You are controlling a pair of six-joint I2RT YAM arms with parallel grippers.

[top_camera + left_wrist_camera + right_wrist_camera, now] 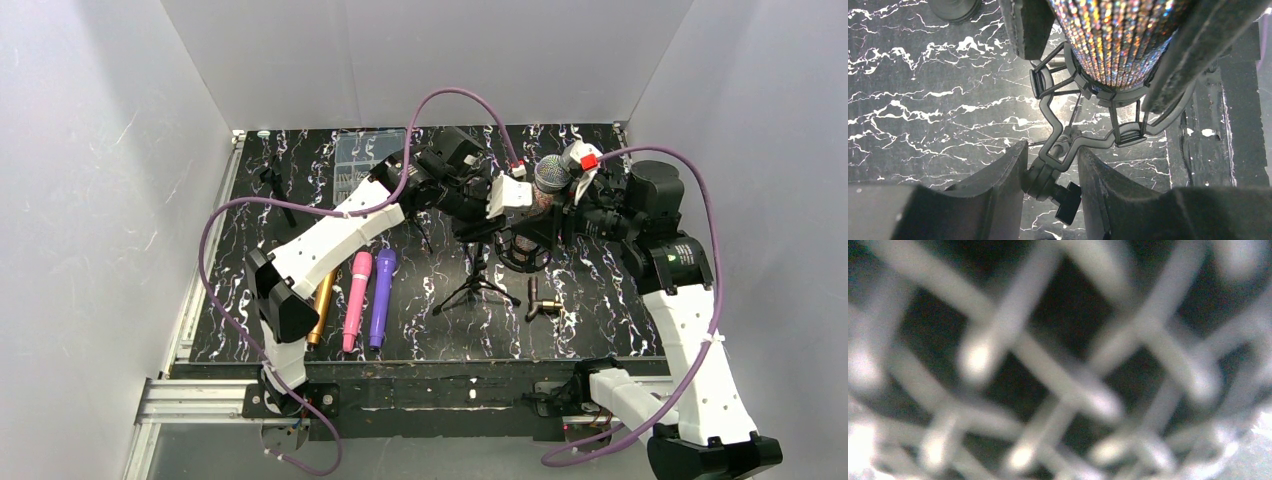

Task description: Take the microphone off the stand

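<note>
The microphone, with a silver mesh head and a glittery body, stands upright in the black shock mount of a tripod stand. My left gripper is shut on the stand's swivel joint just under the mount, one finger on each side. My right gripper is shut on the microphone's body; its dark fingers press both sides above the mount's ring. The blurred mesh head fills the right wrist view and hides the right fingers there.
A gold microphone, a pink one and a purple one lie side by side at the left front. A clear plastic box and a small black stand are at the back left. A brass adapter lies by the tripod.
</note>
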